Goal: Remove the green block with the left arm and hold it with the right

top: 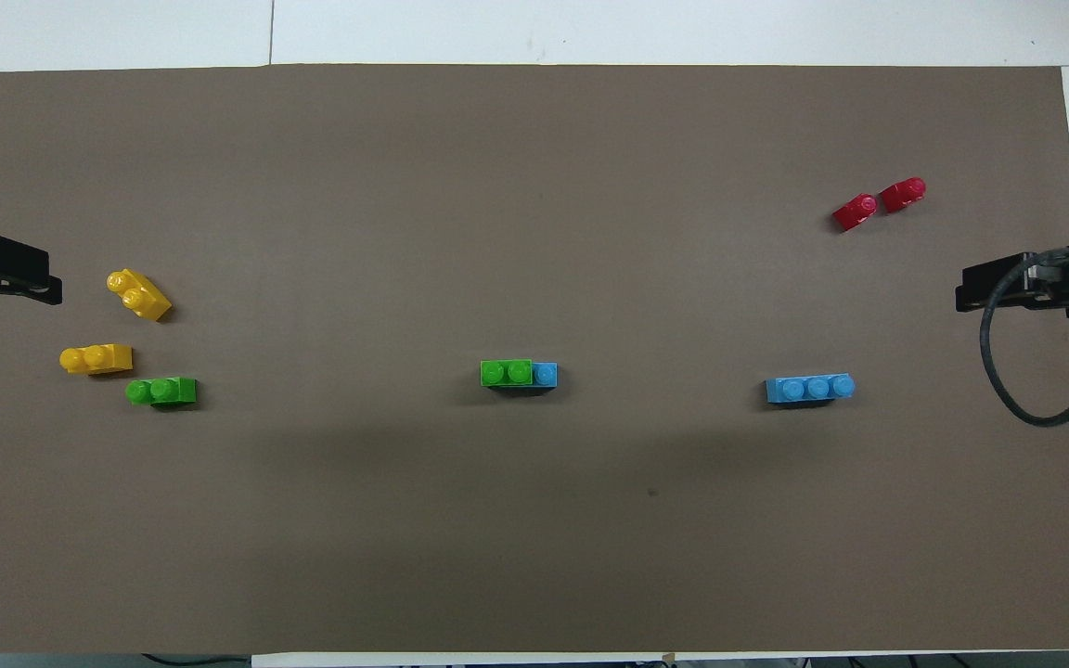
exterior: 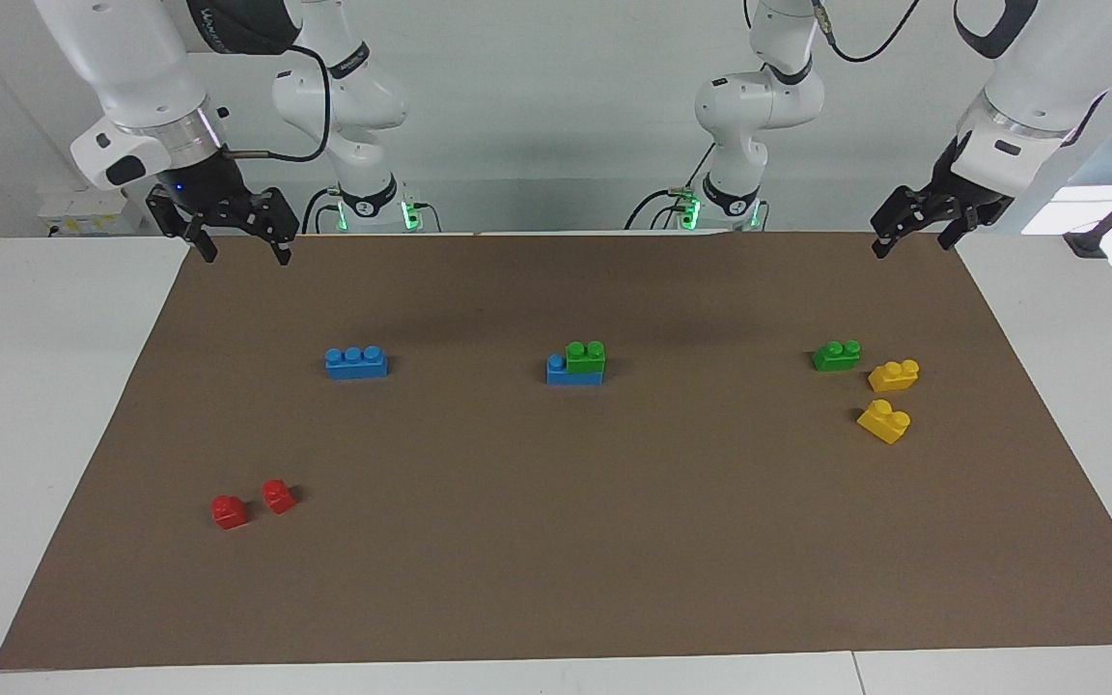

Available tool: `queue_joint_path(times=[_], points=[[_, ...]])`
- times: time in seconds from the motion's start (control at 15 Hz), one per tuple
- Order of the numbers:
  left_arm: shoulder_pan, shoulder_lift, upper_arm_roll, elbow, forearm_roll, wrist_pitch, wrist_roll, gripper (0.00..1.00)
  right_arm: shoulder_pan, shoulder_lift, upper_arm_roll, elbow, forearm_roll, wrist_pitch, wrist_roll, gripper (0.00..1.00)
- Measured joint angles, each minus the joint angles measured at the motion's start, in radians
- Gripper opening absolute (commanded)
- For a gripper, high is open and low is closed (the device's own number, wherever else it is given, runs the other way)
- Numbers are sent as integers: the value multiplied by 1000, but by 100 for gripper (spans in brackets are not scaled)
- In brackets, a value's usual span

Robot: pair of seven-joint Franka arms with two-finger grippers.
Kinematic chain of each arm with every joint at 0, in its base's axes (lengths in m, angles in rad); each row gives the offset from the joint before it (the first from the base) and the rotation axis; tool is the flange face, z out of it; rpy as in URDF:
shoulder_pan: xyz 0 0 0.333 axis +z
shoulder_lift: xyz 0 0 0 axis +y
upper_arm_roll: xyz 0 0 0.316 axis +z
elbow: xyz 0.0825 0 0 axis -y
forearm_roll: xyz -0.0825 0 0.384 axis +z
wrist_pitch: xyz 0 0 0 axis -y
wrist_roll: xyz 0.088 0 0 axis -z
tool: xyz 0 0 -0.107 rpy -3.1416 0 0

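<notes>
A green block [exterior: 585, 354] [top: 506, 372] sits stacked on one end of a blue brick [exterior: 573, 375] [top: 545, 374] at the middle of the brown mat. One blue stud stays uncovered beside it. A second green block [exterior: 836, 355] [top: 161, 391] lies loose toward the left arm's end. My left gripper [exterior: 913, 243] [top: 10, 269] hangs open and holds nothing above the mat's edge at its own end. At the other end, my right gripper [exterior: 242, 253] [top: 1008, 288] is raised, open and holding nothing. Both are well apart from every brick.
Two yellow bricks [exterior: 894, 375] [exterior: 884, 421] lie beside the loose green block. A lone blue three-stud brick [exterior: 355, 363] [top: 810, 388] rests toward the right arm's end. Two small red bricks [exterior: 229, 512] [exterior: 278, 496] lie farther from the robots at that end.
</notes>
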Motion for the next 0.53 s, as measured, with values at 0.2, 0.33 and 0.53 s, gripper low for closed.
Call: queue_joint_path(times=[0.2, 0.33, 0.53], points=[[0, 0, 0, 0, 0, 0, 0, 100, 0, 0, 0, 0, 0, 0, 0, 100], [0, 0, 0, 0, 0, 0, 0, 100, 0, 0, 0, -1, 0, 0, 1, 100], [0, 0, 0, 0, 0, 0, 0, 100, 0, 0, 0, -5, 0, 1, 63, 100]])
